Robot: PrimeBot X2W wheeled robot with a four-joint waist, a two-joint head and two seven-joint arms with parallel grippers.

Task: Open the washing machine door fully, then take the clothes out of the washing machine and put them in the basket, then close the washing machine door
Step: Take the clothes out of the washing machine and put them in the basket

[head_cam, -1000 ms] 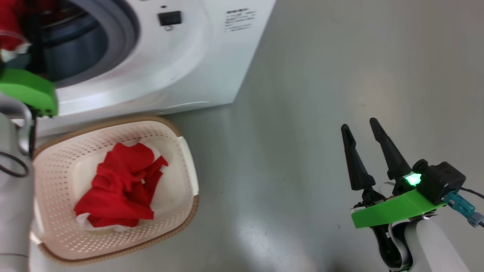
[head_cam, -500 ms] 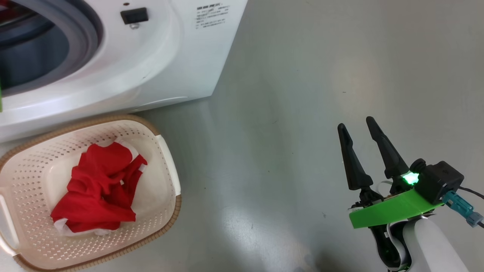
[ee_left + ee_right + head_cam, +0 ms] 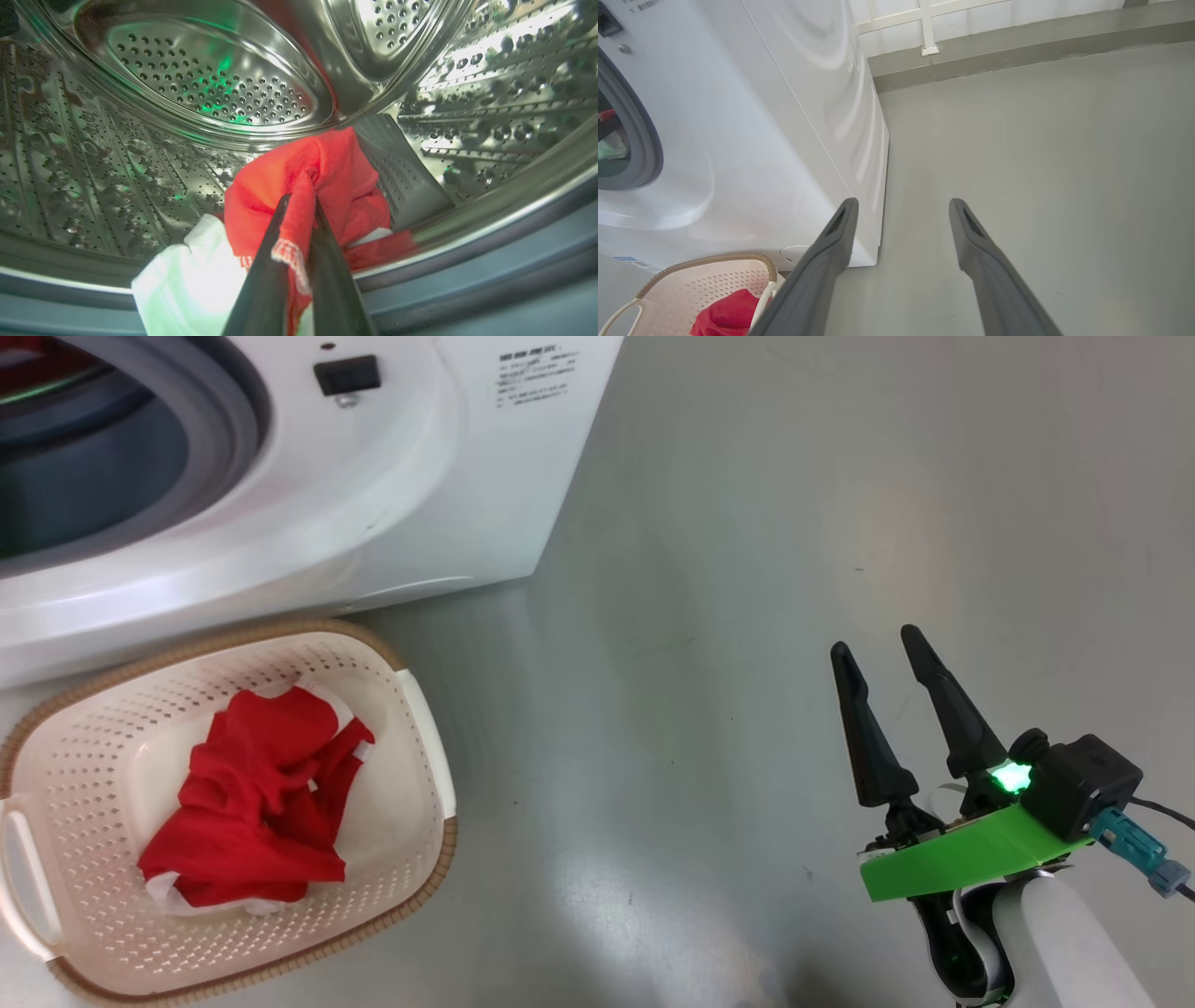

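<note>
1. The left gripper (image 3: 301, 201) is clamped on a fold of a red garment (image 3: 341, 177) inside the drum (image 3: 210, 84) of the washing machine (image 3: 420, 476), near the drum's front lip.
2. A white cloth (image 3: 191, 280) lies beside that garment (touching it) at the same front edge.
3. More red clothes (image 3: 252, 793) lie mid-bottom in the basket (image 3: 446, 845), which stands on the floor (image 3: 747, 523) just before the machine's front.
4. The right gripper (image 3: 874, 640) hangs over the floor with its jaws spread, holding nothing, well apart from the basket.
</note>
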